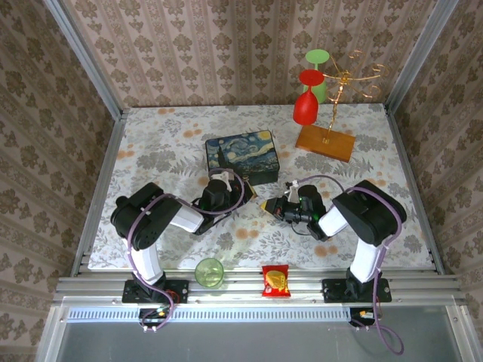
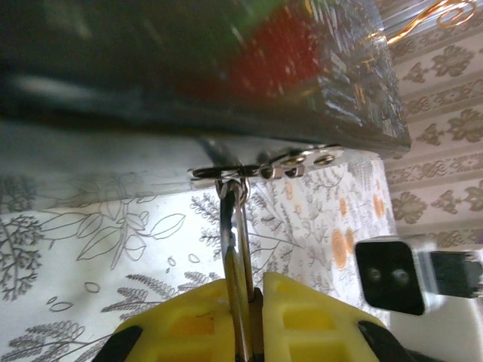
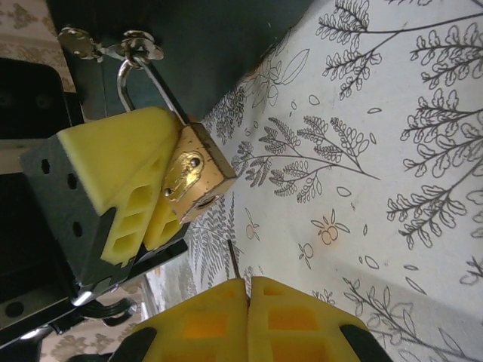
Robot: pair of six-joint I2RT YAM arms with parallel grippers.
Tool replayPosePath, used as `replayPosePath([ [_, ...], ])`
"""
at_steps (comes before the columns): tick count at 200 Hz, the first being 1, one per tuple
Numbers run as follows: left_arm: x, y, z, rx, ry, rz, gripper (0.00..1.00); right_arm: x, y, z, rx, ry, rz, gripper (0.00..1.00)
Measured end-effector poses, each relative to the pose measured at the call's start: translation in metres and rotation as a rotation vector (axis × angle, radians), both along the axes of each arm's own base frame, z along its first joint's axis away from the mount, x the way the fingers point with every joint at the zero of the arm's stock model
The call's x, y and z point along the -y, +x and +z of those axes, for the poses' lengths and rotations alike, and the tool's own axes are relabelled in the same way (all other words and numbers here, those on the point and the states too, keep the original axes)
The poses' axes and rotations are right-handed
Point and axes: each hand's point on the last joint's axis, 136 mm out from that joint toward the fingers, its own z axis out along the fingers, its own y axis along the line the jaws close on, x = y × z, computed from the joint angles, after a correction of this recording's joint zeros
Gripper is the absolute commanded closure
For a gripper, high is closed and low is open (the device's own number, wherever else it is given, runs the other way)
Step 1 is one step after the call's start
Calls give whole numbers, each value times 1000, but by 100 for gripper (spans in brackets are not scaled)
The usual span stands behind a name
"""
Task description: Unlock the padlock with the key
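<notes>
**Brass, bright metal, gloss and matt**

The padlock [image 3: 198, 175] is brass, dulled and scuffed. Its shackle [image 3: 162, 94] is bright polished metal, like the hasp [image 3: 143, 47]. The key [image 3: 234, 264] shows a thin dark metal edge. The box [image 1: 243, 156] has a glossy painted finish. The pads [image 3: 124, 162] are matt yellow, moulded with hollow cells. The tablecloth [image 3: 392, 136] looks matt and smooth. The base [image 1: 325, 142] is varnished wood.

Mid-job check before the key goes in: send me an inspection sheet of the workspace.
Surface: floral tablecloth, flat, no spills seen.
Job's things: padlock hangs by its shackle from the hasp of the painted box; key tip short of the keyhole.
Clutter: green cup, snack packet, glass rack.
Tools: left tool shut on padlock; right tool shut on key.
Cables: purple cables loop along both arms.
Surroundings: wallpapered walls, metal frame.
</notes>
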Motion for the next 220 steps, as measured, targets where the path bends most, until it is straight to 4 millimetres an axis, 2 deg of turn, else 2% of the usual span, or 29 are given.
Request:
replayPosePath([
  [90,0,4,10,3,-86,27,100,0,9,13,-1,107,-37,100],
  [167,-2,5,16,2,-129,41,100,9,18,16,-20,131,-74,100],
  [220,-1,7,20,-3,-161,50,100,6,21,23,-8,149,-62,100],
])
